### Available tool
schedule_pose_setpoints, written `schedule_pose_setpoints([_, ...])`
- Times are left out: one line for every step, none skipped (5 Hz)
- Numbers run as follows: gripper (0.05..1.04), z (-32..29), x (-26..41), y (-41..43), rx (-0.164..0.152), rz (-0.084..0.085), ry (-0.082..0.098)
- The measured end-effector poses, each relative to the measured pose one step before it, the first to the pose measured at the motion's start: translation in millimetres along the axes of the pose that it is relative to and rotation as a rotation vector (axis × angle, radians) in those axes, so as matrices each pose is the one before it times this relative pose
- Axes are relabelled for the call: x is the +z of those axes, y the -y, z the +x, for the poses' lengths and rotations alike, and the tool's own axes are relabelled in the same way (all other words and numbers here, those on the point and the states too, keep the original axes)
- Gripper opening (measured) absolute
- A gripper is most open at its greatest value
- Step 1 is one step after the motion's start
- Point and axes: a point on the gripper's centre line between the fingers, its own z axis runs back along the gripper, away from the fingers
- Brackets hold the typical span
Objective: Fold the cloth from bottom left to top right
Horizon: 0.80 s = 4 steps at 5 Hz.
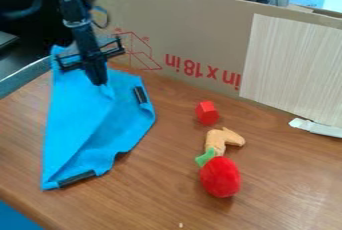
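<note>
The soft blue cloth (83, 124) lies creased and roughly four-sided on the wood-grained table (160, 189), at the left – two smooth black strips along its edges. The black gripper (99, 83) is narrow, its tips against the cloth (whether they pinch any, I cannot tell). Right: a faceted red block (207, 113), a bent tan piece (223, 139), a rounded red toy (220, 177) with green top.
</note>
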Motion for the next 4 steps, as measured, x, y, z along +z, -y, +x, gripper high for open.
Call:
schedule_pose_setpoints([0.05,-3.74,-2.82,23.0,-0.0015,0.0002,0.0109])
schedule_pose_setpoints([0.072,-2.53,-3.5,21.27,0.0058,-0.0081,0.012])
schedule_pose_setpoints([0.219,0.08,-8.97,10.58,0.0244,-0.0068,-0.0063])
schedule_pose_setpoints([0.501,1.65,-2.35,0.42,-0.0112,-0.0136,0.0169])
